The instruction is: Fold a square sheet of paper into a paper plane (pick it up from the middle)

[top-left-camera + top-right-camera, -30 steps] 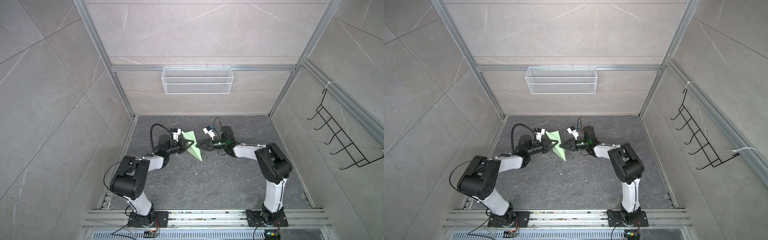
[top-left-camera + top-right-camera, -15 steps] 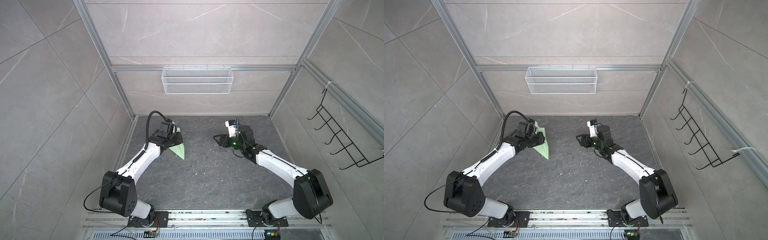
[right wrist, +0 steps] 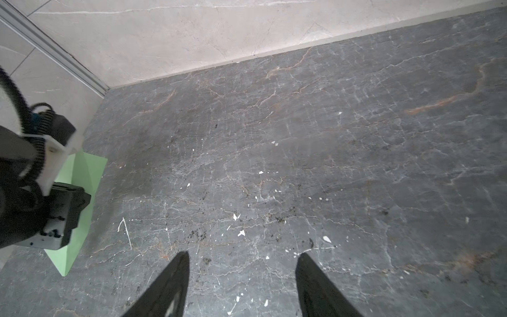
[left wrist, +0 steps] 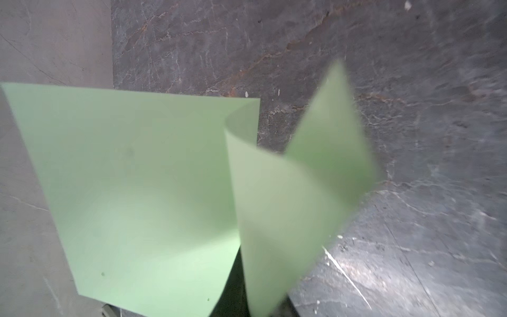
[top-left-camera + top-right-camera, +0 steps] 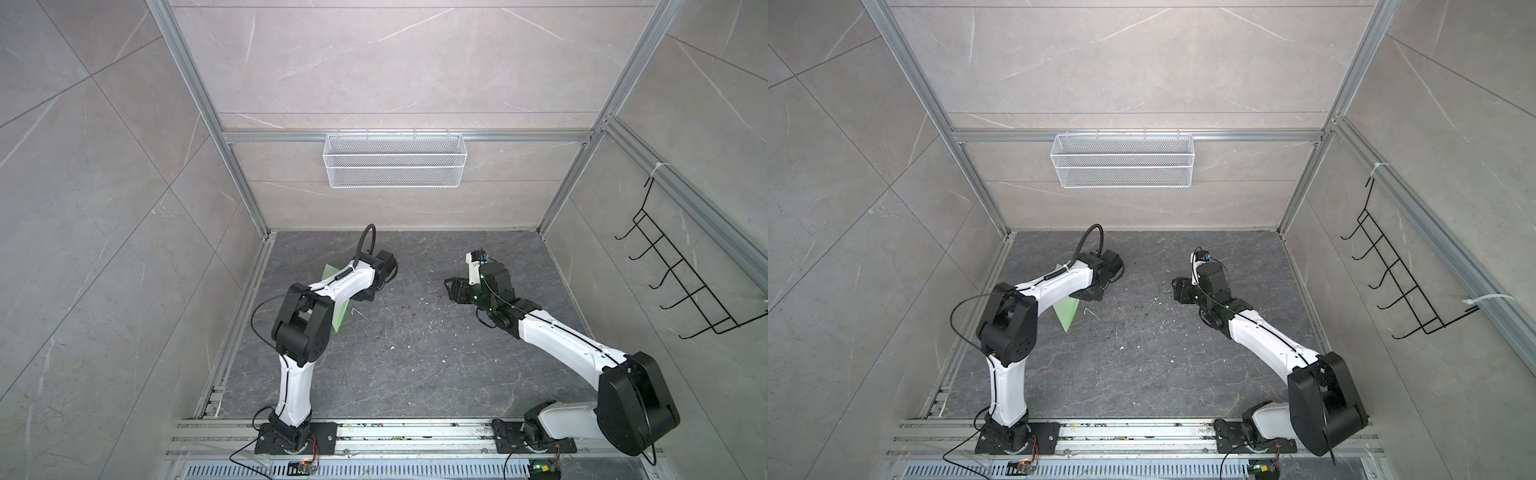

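Left of the middle of the worktop [image 5: 415, 374], left gripper [image 5: 1081, 296] pinches the dangling paper plane [image 5: 1068, 316], probably for refolding; right gripper [image 3: 242, 255] hovers spread, empty.

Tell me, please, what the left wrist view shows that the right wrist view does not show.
Only the left wrist view: the folded green paper from very close, filling much of the picture, with a curled flap beside a flat panel.

Only the right wrist view: the right gripper, jaws apart with nothing between them, and the left arm partly covering the paper.

Both: the same green paper, the dark veined floor and a pale wall.
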